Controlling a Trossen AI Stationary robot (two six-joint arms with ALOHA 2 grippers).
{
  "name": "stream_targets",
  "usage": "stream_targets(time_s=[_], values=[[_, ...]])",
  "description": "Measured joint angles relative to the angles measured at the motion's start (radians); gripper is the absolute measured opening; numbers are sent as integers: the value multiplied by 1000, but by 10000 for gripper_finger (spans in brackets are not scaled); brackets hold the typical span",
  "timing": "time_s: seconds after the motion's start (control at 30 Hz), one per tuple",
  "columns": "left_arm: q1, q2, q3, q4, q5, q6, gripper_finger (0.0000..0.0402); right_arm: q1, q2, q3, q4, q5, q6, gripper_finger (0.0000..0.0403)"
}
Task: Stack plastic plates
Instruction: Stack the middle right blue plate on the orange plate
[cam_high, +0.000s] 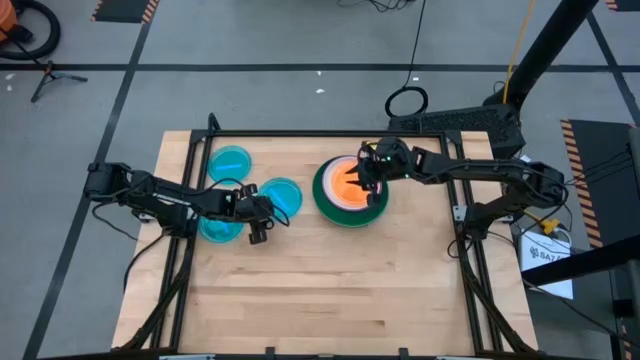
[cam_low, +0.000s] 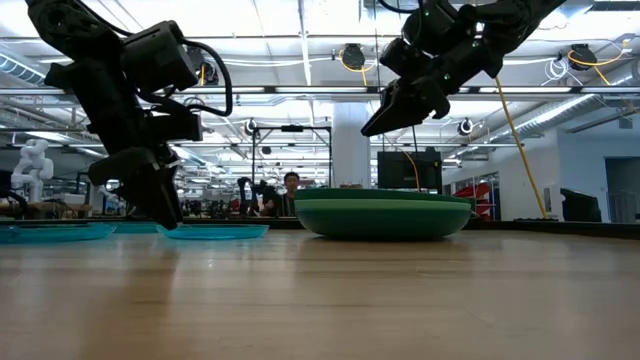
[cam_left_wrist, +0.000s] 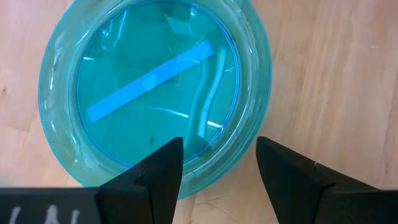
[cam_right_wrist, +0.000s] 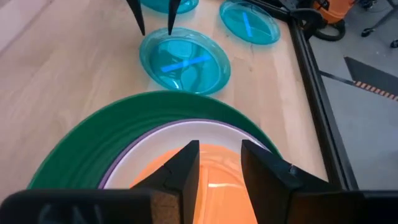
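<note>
Left gripper (cam_high: 259, 222) hovers, fingers spread and empty, over a blue plate (cam_left_wrist: 155, 93) near the table's (cam_high: 330, 290) left edge. Your stack (cam_high: 350, 190), orange plate (cam_high: 347, 180) topmost, sits toward the back centre; three blue plates remain loose. Right gripper (cam_high: 368, 172) hangs part-open above the stack, holding nothing.

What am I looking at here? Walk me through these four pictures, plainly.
A robot with two dark arms works at a wooden table. One picture looks straight down, one looks level across the tabletop, and two come from cameras on the wrists.

Three blue plates lie on the left. The left claw hangs open over the edge of the nearest blue plate, holding nothing.

On the right sits a stack: a green plate at the bottom, a white plate, then an orange plate. The right claw hovers above it, empty.
</note>
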Motion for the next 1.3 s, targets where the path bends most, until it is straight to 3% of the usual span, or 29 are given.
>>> stream_targets(time_s=[1.3], values=[[9, 0, 0, 14, -2, 1, 209, -1, 0, 0, 9, -1, -5, 114]])
